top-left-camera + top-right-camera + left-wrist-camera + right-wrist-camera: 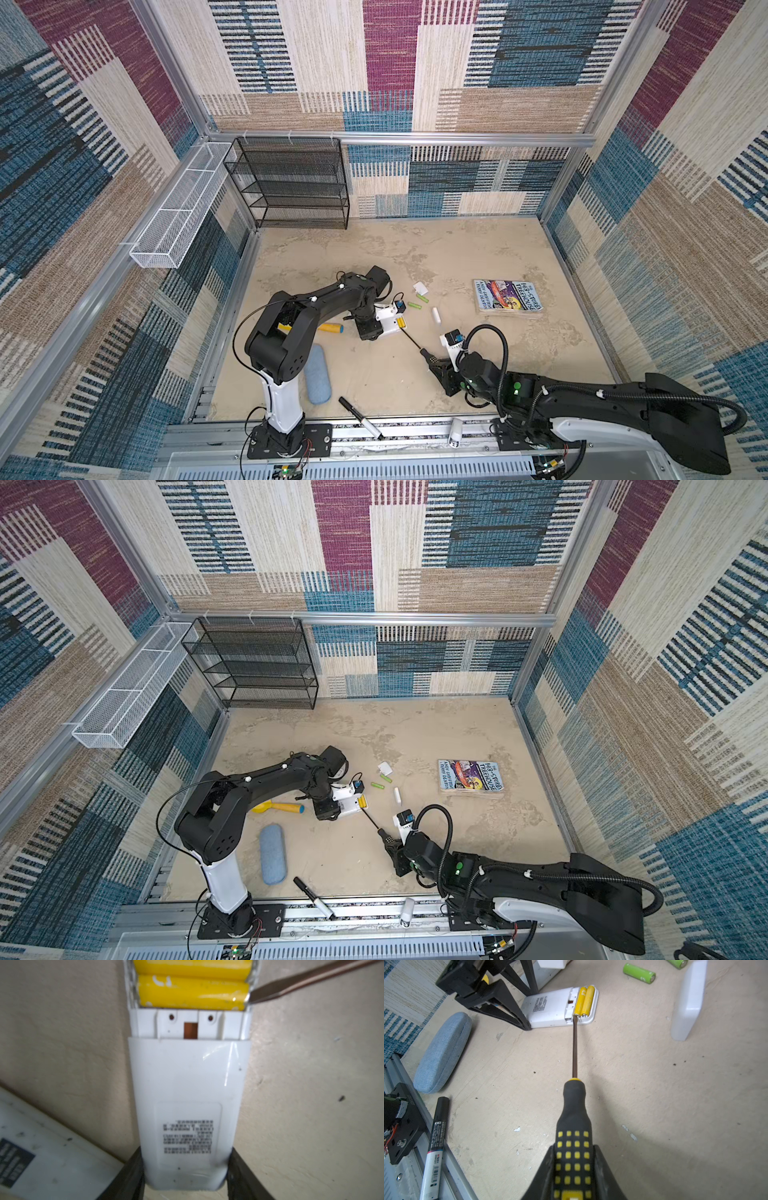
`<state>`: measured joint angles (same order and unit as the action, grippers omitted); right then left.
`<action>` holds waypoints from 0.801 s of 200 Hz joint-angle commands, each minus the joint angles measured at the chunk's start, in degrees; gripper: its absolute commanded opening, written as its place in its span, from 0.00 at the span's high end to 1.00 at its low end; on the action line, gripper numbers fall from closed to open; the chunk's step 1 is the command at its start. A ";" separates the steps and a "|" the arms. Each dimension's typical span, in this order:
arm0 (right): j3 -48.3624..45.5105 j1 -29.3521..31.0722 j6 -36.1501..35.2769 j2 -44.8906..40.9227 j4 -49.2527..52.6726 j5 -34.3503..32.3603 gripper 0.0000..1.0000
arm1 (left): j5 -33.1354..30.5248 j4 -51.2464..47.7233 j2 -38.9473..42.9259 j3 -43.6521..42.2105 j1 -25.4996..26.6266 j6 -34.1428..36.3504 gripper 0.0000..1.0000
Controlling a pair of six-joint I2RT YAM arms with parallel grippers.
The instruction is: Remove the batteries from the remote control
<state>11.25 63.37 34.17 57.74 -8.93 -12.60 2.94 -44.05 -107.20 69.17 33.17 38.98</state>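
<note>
The white remote control [187, 1088] lies back-up on the table, and my left gripper [186, 1159] is shut on its lower end. Its compartment is uncovered, with two yellow batteries [193, 991] side by side inside; both top views show them [401, 322] [363, 801]. My right gripper [573, 1159] is shut on the black-and-yellow screwdriver [574, 1105]. The flat tip of the screwdriver touches the end of the nearer yellow battery [579, 1004]. Two lime green batteries [414, 306] [423, 298] lie loose on the table just beyond the remote control.
A second white remote [435, 316] and a white cover [420, 287] lie near the green batteries. A book [508, 296] lies at the right. A blue case [318, 380], a marker [359, 417] and a yellow handle with a blue end [330, 328] lie near the left arm.
</note>
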 commanded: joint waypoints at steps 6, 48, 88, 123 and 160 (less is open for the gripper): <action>-0.50 -0.16 0.98 -0.30 -1.02 -8.10 1.00 | 0.62 -7.14 -1.17 -0.72 0.05 -0.49 0.48; -1.21 -0.14 1.33 -0.95 -1.78 -8.67 1.00 | 0.67 -7.34 -1.26 -0.74 0.06 -0.40 0.49; -2.32 -0.18 1.00 -0.02 -4.39 -8.49 1.00 | 0.84 -7.49 -1.35 -0.71 0.05 -0.49 0.49; -4.19 -0.18 0.37 2.03 -8.23 -7.90 1.00 | 1.19 -7.58 -1.35 -0.56 0.13 -0.58 0.49; -5.33 -0.07 -0.92 4.78 -11.80 -7.39 1.00 | 1.54 -7.88 -1.57 -0.42 0.14 -0.71 0.49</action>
<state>6.46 63.46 32.84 61.06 -19.53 -13.19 2.94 -44.60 -107.61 69.54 33.26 38.89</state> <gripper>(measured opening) 0.274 0.581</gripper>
